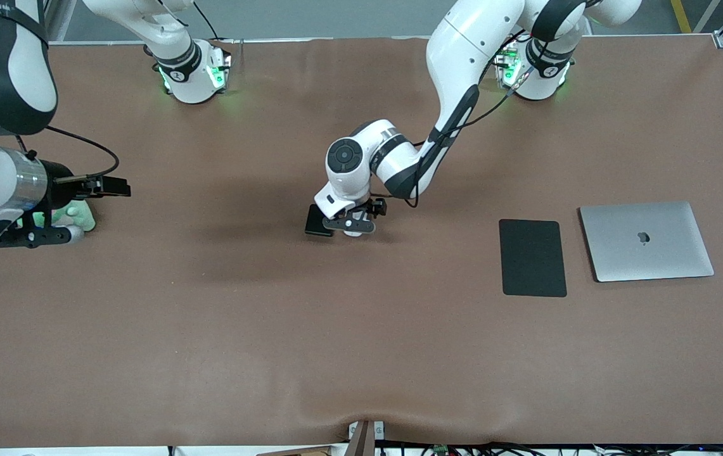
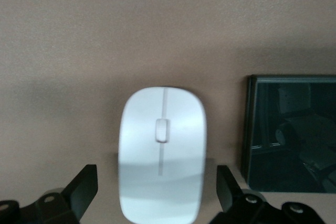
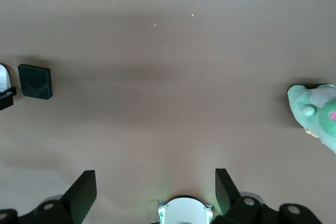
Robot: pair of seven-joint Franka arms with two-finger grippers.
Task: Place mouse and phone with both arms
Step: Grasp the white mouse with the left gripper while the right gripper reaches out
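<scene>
The white mouse (image 2: 161, 150) lies on the brown table mid-table, mostly hidden under the left hand in the front view. My left gripper (image 1: 351, 225) is low over it, open, with one finger on each side of the mouse and a gap at both; in the left wrist view the gripper (image 2: 157, 182) straddles the mouse's rear half. The black phone (image 1: 318, 221) lies flat right beside the mouse, toward the right arm's end; it also shows in the left wrist view (image 2: 291, 129). My right gripper (image 1: 31, 235) is open and empty at the right arm's end of the table and is moving.
A green plush toy (image 1: 79, 216) lies by the right gripper. A flat black mouse pad (image 1: 532, 256) and a closed silver laptop (image 1: 646, 240) lie side by side toward the left arm's end. The right wrist view shows the phone (image 3: 35, 81) and the toy (image 3: 317, 114).
</scene>
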